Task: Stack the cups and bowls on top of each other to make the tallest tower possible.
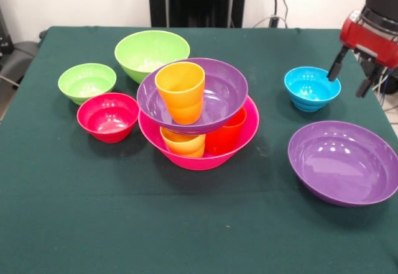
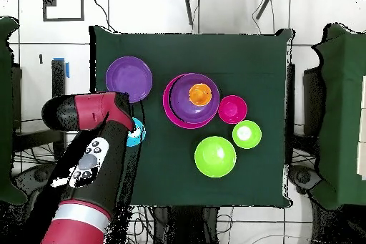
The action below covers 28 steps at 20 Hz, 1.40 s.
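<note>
The tower stands mid-table. Its base is the hot-pink bowl point(image 1: 200, 161) point(image 2: 169, 105), which holds a yellow-orange cup point(image 1: 184, 143) and a red-orange cup point(image 1: 227, 134). A purple bowl point(image 1: 225, 94) point(image 2: 187, 105) rests tilted on those two cups, and an orange cup point(image 1: 180, 91) point(image 2: 200, 94) stands upright in it. The green cup is out of view. My gripper point(image 1: 352, 77) hangs open and empty at the right, just above and beside the blue bowl point(image 1: 311, 88) point(image 2: 138, 133). The second purple bowl point(image 1: 345, 162) point(image 2: 129, 79) sits alone at the front right.
A red bowl point(image 1: 108, 117) point(image 2: 232, 109), a small light-green bowl point(image 1: 87, 82) point(image 2: 246, 134) and a medium light-green bowl point(image 1: 151, 53) point(image 2: 215, 156) sit left of the tower. In the overhead view my arm point(image 2: 89, 159) covers part of the blue bowl.
</note>
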Each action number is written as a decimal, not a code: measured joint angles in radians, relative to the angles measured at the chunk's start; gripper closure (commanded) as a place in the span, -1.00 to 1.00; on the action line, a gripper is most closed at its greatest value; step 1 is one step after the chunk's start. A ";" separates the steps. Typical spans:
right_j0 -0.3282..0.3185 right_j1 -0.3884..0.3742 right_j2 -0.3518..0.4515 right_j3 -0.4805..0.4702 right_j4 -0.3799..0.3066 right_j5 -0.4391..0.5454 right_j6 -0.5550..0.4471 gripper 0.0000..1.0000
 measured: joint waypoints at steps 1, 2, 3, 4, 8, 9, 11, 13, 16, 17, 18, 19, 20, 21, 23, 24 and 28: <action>0.001 0.011 -0.002 0.000 0.000 -0.005 0.000 -1.00; 0.001 0.017 -0.004 0.000 0.000 -0.007 0.000 -1.00; 0.001 0.024 -0.007 0.000 0.000 -0.010 0.000 -1.00; 0.001 0.037 -0.016 0.000 0.000 -0.016 0.000 -1.00; 0.002 0.056 -0.035 0.000 0.000 -0.026 0.000 -1.00; 0.002 0.058 -0.037 0.000 0.000 -0.028 0.000 -1.00; 0.002 0.061 -0.044 0.005 0.000 -0.040 0.000 -1.00; 0.002 0.060 -0.046 0.011 0.000 -0.051 0.000 -1.00; 0.002 0.059 -0.046 0.028 0.000 -0.086 0.000 -1.00; 0.002 0.059 -0.046 0.031 0.000 -0.092 0.000 -1.00; 0.002 0.059 -0.046 0.036 0.000 -0.101 0.000 -1.00; 0.003 0.059 -0.046 0.041 0.001 -0.110 0.000 -1.00; 0.003 0.059 -0.046 0.052 0.004 -0.123 0.000 -1.00; 0.003 0.059 -0.046 0.058 0.007 -0.129 0.000 -1.00; 0.003 0.059 -0.046 0.069 0.017 -0.137 0.000 -1.00; 0.003 0.059 -0.046 0.074 0.023 -0.141 0.000 -1.00; -0.004 0.055 -0.033 0.097 0.058 -0.155 0.000 -1.00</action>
